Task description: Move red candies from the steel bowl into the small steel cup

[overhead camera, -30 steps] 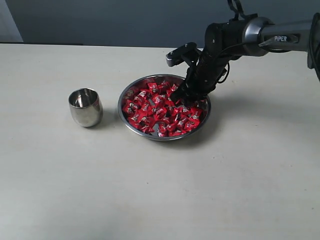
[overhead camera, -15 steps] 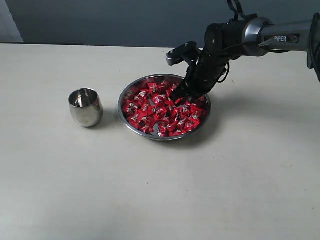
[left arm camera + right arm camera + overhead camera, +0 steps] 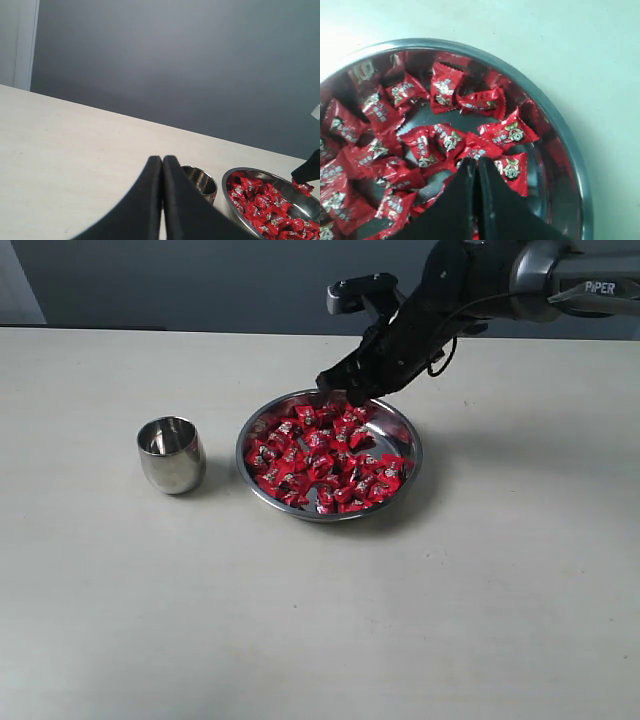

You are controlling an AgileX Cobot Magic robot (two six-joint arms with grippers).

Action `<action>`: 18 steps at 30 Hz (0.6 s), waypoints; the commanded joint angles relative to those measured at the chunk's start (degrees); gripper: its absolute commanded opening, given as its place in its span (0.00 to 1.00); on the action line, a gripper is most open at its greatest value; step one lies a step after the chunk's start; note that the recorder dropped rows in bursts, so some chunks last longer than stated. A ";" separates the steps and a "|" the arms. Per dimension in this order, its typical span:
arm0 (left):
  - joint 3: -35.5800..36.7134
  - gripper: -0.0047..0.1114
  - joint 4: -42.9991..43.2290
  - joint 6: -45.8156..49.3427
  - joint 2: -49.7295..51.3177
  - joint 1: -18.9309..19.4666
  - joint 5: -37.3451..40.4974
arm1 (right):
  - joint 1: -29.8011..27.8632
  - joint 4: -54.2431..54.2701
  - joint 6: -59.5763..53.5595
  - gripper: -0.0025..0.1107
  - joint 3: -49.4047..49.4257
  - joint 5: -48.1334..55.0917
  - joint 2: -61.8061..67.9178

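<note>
The steel bowl [image 3: 417,454] sits mid-table, heaped with red candies [image 3: 318,462]. The small steel cup [image 3: 171,453] stands upright to its left, a short gap away. My right gripper [image 3: 334,385] hangs just above the bowl's far rim with its jaws pressed together. In the left wrist view a red candy [image 3: 302,187] dangles from its black tip. The right wrist view looks down past the gripper [image 3: 476,161] onto candies [image 3: 445,90] and the bowl's rim [image 3: 561,131]. My left gripper [image 3: 162,159] is shut on nothing, high over the table, with the cup [image 3: 202,182] and bowl [image 3: 226,183] beyond it.
The table is a pale, plain surface running to a dark grey wall at the back. The right arm reaches in from the upper right over the bowl's far side. The left arm is outside the exterior view.
My right gripper has shut among the candies at the bowl's right side. It has then risen and swung left, to above the far rim. Bowl and cup have stayed put.
</note>
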 commanded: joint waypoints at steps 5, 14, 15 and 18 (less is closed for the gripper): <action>0.23 0.04 -0.59 -0.03 -0.29 0.08 -0.25 | 0.28 30.22 -16.88 0.02 -0.20 6.26 -0.67; 0.23 0.04 -0.59 -0.03 -0.29 0.08 -0.25 | 13.29 45.86 -37.20 0.02 -0.20 -10.89 0.10; 0.23 0.04 -0.59 -0.03 -0.29 0.08 -0.25 | 15.16 45.14 -37.35 0.02 -0.20 -14.64 0.74; 0.23 0.04 -0.59 -0.03 -0.29 0.08 -0.25 | 17.52 43.97 -37.35 0.02 -0.30 -16.99 2.26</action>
